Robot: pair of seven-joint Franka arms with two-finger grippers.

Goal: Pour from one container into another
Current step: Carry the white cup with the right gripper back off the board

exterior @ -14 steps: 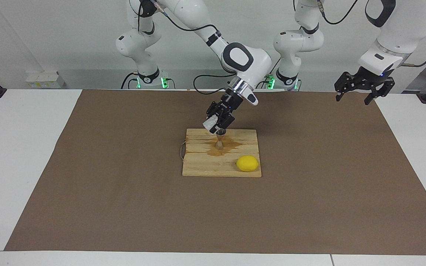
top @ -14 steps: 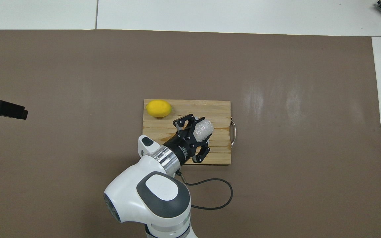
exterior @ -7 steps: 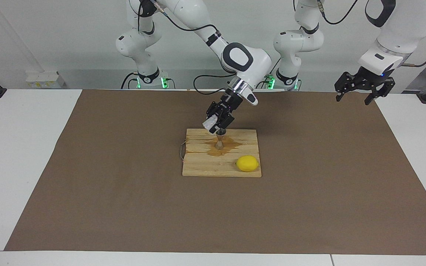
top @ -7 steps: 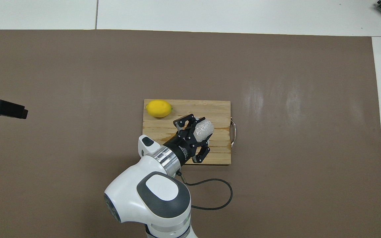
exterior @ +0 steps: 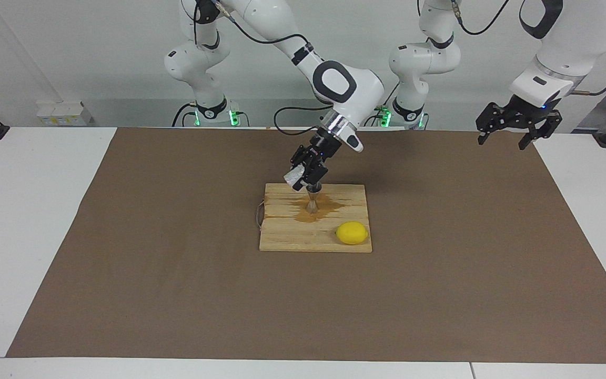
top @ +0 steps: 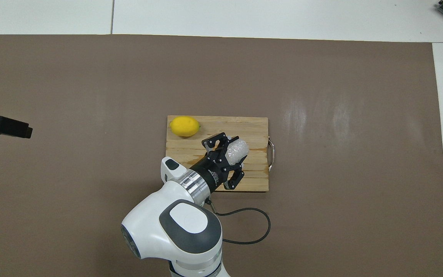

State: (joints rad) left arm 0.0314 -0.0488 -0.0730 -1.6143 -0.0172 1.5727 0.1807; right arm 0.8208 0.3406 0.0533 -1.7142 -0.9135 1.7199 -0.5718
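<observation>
my right gripper clamps tipped clear cup just above jigger to pour; left gripper waits, wide open.

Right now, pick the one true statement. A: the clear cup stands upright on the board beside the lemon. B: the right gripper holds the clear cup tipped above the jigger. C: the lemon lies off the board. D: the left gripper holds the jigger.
B: the right gripper is shut on the clear cup, tilted just above the jigger on the wet board.
</observation>
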